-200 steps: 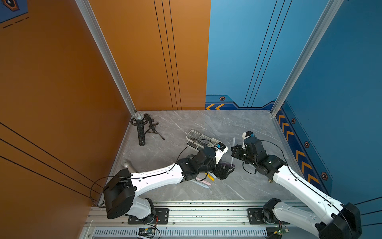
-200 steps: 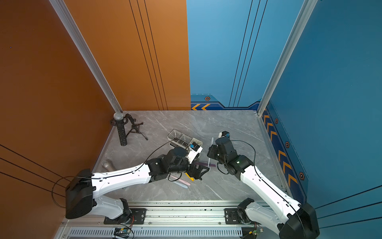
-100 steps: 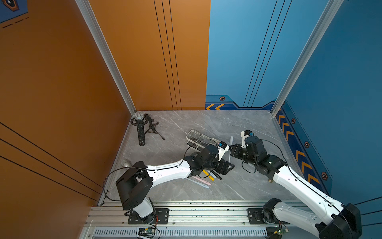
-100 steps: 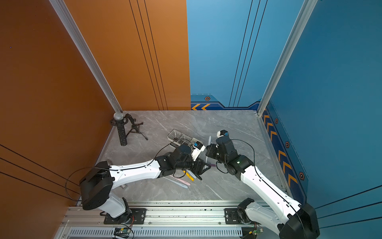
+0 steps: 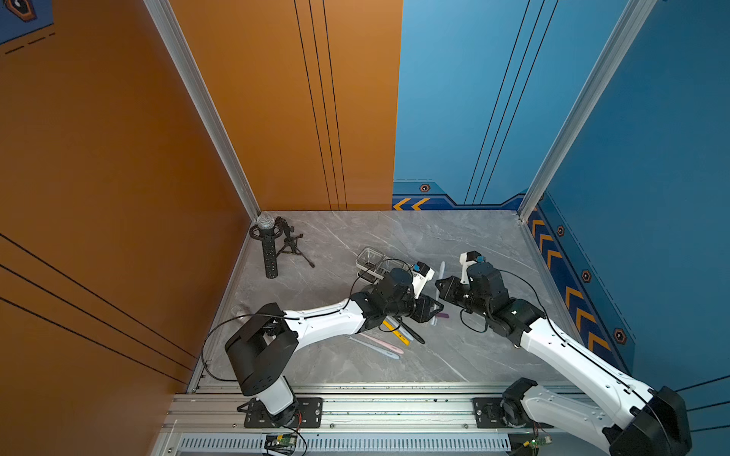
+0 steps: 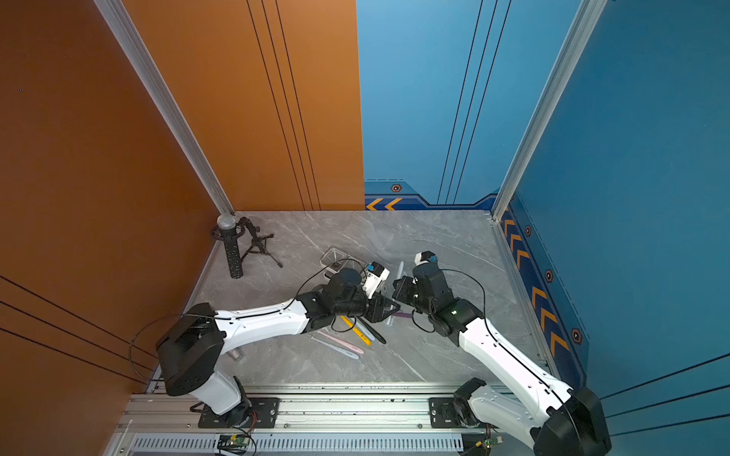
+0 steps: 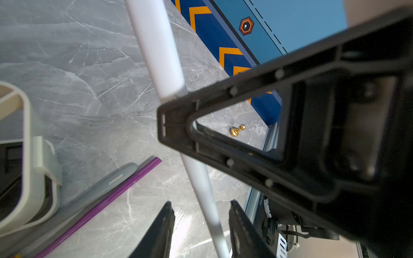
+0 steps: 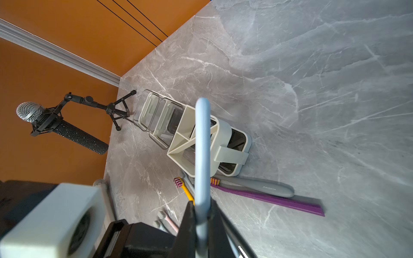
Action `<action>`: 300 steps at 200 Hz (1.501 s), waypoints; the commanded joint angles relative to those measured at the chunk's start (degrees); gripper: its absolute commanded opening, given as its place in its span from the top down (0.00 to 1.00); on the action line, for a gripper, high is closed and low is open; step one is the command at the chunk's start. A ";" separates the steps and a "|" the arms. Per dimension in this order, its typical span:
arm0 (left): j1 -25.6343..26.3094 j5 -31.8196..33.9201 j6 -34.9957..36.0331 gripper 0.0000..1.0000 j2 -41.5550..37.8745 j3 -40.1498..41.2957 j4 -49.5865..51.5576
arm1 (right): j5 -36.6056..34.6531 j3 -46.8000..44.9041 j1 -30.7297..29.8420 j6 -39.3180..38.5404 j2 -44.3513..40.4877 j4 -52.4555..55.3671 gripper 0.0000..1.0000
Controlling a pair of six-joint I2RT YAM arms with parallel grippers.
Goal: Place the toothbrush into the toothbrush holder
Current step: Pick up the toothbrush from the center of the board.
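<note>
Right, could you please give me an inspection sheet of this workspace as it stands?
Surface: grey marble table.
Job's things: light blue toothbrush held off the table; white toothbrush holder on the table.
Clutter: grey toothbrush, purple toothbrush, yellow toothbrush lying loose; gold pawn; microphone on stand.
Grippers: right claw shut on the toothbrush; left claw open astride it.
Cables: black cable loops beside both arms.
Surroundings: orange wall, blue wall.

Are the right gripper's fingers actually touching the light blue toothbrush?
Touching. The right wrist view shows the right gripper with its fingers pressed against both sides of the light blue toothbrush handle, no gap.
</note>
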State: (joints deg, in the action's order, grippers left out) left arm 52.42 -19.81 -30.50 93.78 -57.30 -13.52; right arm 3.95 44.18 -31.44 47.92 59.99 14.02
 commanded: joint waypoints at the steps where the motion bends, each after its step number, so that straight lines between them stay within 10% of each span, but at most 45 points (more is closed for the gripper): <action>1: -0.82 -3.02 0.50 0.58 0.42 -0.96 -0.52 | 0.10 -0.07 0.46 -0.08 -0.51 -1.03 1.00; 177: -4.73 -16.27 -2.25 1.00 -2.88 0.49 -0.37 | -0.55 2.47 3.43 -7.06 -2.45 6.29 0.99; 224: -10.21 -26.16 -8.14 1.00 -3.83 1.55 -0.38 | -9.31 7.39 3.37 -20.95 -5.37 15.66 0.65; 300: -14.49 -32.83 -13.83 1.00 -5.52 4.96 0.83 | -38.27 -0.11 -15.70 -59.22 -14.41 6.55 0.58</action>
State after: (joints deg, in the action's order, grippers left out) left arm 38.87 -48.51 -42.76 89.67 -53.04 -13.72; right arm -20.62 47.68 -40.91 5.54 47.11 24.43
